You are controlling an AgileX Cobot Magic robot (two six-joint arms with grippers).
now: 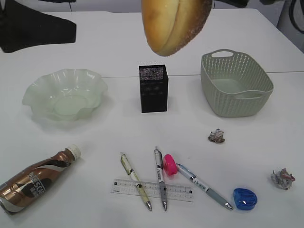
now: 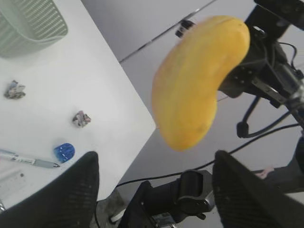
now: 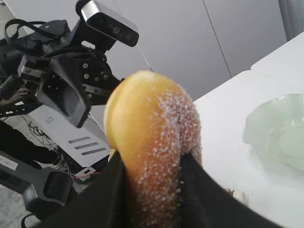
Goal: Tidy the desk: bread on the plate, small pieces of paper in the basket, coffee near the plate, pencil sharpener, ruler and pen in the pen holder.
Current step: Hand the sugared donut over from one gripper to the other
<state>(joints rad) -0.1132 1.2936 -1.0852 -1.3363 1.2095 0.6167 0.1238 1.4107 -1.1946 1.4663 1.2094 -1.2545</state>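
The golden-brown bread (image 1: pixel 175 23) hangs high above the desk, with my right gripper (image 3: pixel 152 166) shut on its sugared sides (image 3: pixel 164 142). My left gripper (image 2: pixel 156 159) is open and empty, and the bread (image 2: pixel 199 80) floats a little beyond its fingers. The pale green plate (image 1: pixel 90 78) sits at back left. The black mesh pen holder (image 1: pixel 153 88) stands mid-table, the basket (image 1: pixel 209 66) at back right. The coffee (image 1: pixel 38 178) lies on its side at front left. The clear ruler (image 1: pixel 123 186) lies under two pens (image 1: pixel 160 178). A pink sharpener (image 1: pixel 169 164) and a blue one (image 1: pixel 245 198) lie nearby.
Two crumpled paper pieces lie on the right, one (image 1: pixel 217 136) in front of the basket and one (image 1: pixel 282 178) near the right edge. My left arm's black end (image 1: pixel 42 28) hovers over the back left. The desk's right edge (image 2: pixel 142 109) drops to the floor.
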